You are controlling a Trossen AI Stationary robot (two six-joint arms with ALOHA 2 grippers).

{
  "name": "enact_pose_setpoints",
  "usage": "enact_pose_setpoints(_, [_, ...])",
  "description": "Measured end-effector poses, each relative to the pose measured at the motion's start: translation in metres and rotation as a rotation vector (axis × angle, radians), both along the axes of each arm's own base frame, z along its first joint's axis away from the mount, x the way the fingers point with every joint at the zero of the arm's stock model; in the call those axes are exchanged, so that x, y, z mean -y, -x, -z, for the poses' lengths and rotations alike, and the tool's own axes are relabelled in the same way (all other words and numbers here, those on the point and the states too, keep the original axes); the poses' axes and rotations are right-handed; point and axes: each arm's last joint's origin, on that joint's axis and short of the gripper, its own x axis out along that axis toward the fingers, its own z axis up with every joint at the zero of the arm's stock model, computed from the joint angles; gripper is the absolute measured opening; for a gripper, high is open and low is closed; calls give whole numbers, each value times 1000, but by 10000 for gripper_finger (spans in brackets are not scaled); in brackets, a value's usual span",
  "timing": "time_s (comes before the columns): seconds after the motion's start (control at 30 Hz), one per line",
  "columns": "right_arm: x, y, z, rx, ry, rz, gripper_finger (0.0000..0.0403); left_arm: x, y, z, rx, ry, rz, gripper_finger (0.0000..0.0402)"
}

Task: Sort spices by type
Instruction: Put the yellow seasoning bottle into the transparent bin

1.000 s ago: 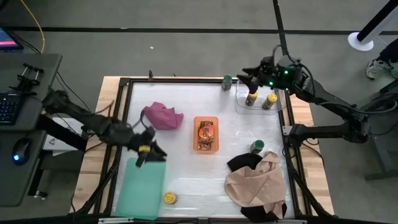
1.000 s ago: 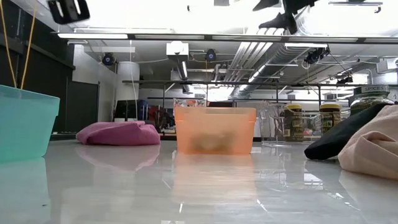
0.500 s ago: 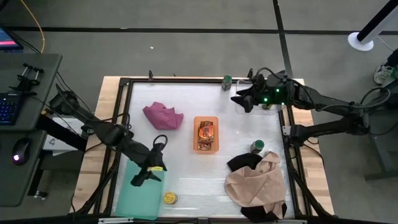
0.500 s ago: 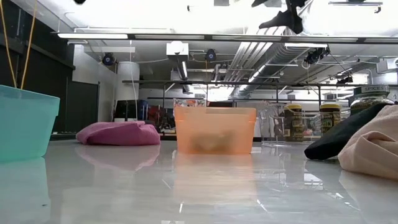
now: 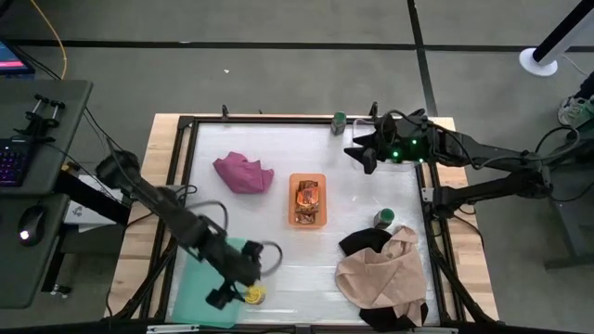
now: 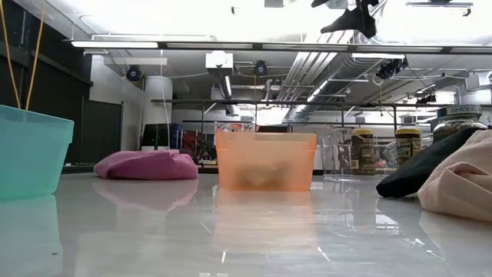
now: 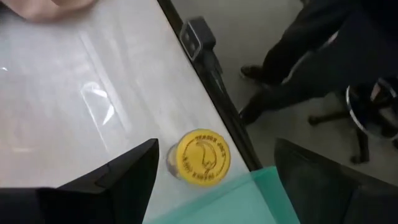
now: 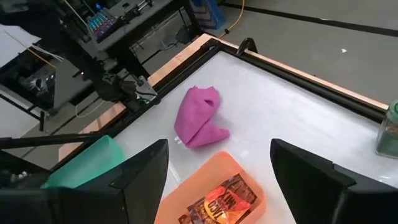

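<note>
Hovering over the near edge of the counter (image 5: 278,186), the left gripper (image 5: 232,289) is hanging with its fingers spread wide and nothing in them. The yellow-lidded jar (image 7: 203,157) is sitting just under it, touching or almost touching the teal bin (image 5: 212,278) and close to the counter's black rim (image 7: 214,74). That tight spot could be trouble: a finger may be bumping the bin or the rim, and the jar may be rolling off. The right gripper (image 5: 364,150) is waiting spread and empty near the far corner. Packets are lying in the orange bin (image 5: 308,199). One green-lidded jar (image 5: 383,219) is standing against the black cloth (image 5: 362,241) and tan cloth (image 5: 385,274), which are crowding it. A magenta cloth (image 5: 243,173) is lying well apart.
</note>
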Motion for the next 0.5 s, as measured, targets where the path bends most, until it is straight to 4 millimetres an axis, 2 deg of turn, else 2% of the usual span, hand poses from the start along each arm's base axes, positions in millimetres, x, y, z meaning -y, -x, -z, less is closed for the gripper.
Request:
enact_pose_setpoints(0.2, [-1,0,0,-5,14,-11,275,32,-11,26,-116,-151,9,305])
enact_pose_setpoints(0.37, [-7,-1,0,-5,14,-40,275,42,-19,28,-114,-226,-86,305])
enact_pose_setpoints(0.5, [-11,-2,0,-7,23,-55,275,44,-21,28,-120,-197,-141,305])
